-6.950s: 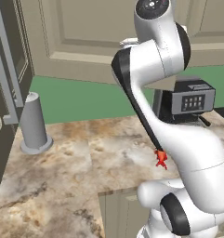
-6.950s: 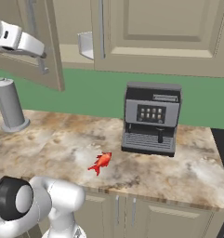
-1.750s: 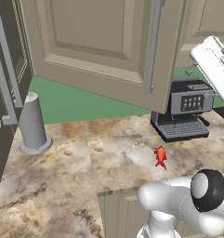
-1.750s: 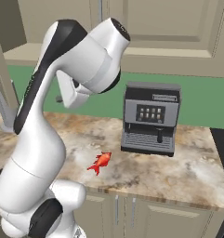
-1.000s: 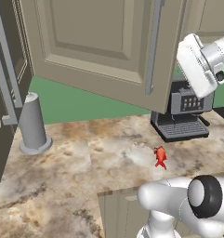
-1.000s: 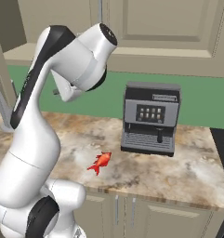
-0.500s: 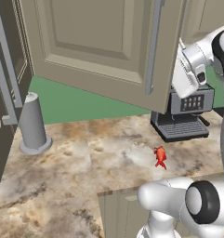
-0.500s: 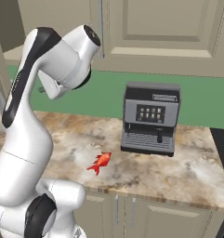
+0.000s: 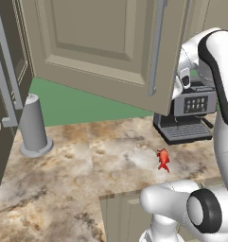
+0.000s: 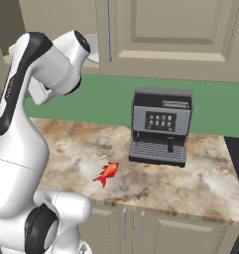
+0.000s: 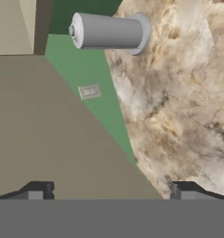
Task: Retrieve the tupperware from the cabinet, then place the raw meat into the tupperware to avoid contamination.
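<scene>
A glossy white robot arm (image 10: 22,149) made of rounded, tube-like segments. Dark grey to black round caps and bands mark its joints. Two small dark finger tips (image 11: 39,190) show light grey patches.

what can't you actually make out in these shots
- Tupperware: right base view gives just a pale corner on the cabinet shelf; the arm and the door edge cover the rest.
- Cabinet inside: left base view, the open door blocks it.
- Tool: hand view, its body is cut off by the bottom edge.
- Coffee machine: left base view, top hidden behind the door and arm.
- Raw meat: too small for detail.
</scene>
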